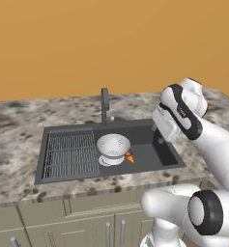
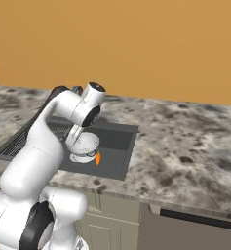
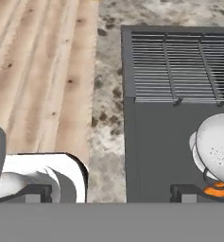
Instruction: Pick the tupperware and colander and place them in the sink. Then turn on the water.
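One colander [image 1: 114, 146] in one sink [image 1: 150, 154]; pincer [image 3: 111, 193] spread wide, empty.

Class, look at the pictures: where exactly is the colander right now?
The colander sits inside the sink, just right of the ribbed drainboard and in front of the faucet.

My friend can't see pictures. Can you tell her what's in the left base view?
A round white colander sits in a dark grey sink, on a paler shallow thing, with something small and orange beside it. Left of it is the sink's ribbed drainboard, behind it a dark faucet. A white robot arm rises at the right over the speckled stone counter.
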You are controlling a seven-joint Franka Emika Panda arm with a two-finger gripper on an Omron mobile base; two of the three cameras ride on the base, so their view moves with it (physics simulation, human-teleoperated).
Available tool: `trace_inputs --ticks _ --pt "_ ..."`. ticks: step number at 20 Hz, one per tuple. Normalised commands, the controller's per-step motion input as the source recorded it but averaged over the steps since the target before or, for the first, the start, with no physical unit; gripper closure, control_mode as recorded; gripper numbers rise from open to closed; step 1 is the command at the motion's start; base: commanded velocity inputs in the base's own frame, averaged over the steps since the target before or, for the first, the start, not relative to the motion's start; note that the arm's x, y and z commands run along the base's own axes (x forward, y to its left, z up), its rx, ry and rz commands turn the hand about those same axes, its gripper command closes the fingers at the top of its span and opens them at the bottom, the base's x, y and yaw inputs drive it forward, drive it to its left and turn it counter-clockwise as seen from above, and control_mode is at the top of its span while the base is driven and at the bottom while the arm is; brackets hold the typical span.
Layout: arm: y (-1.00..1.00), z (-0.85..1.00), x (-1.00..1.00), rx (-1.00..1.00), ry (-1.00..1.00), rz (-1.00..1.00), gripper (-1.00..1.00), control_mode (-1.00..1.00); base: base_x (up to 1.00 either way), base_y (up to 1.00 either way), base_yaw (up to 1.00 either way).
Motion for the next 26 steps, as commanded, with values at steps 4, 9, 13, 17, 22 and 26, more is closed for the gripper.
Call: trace_inputs --ticks 4,9,13,17,22,26 --pt "0.14 0.26 -0.31 -0.06 0.25 -0.72 -1.00 -1.00 0.00 0.00 0.00" --pt "0.28 0.04 -0.06 -0.14 0.21 -0.82 -1.00 -1.00 0.00 0.00 0.00" --pt "0.23 0.00 0.00 -0.12 0.10 -0.67 -1.00 -1.00 0.00 0.00 0.00" --pt "0.11 -0.03 0.06 0.00 0.00 -0.55 -1.00 -1.00 0.00 0.00 0.00" --pt "0.09 0.22 0.17 -0.03 0.15 -0.45 -1.00 -1.00 0.00 0.00 0.00" --pt "-0.31 0.32 0.01 0.00 0.24 -0.29 -1.00 -1.00 0.00 0.00 0.00"
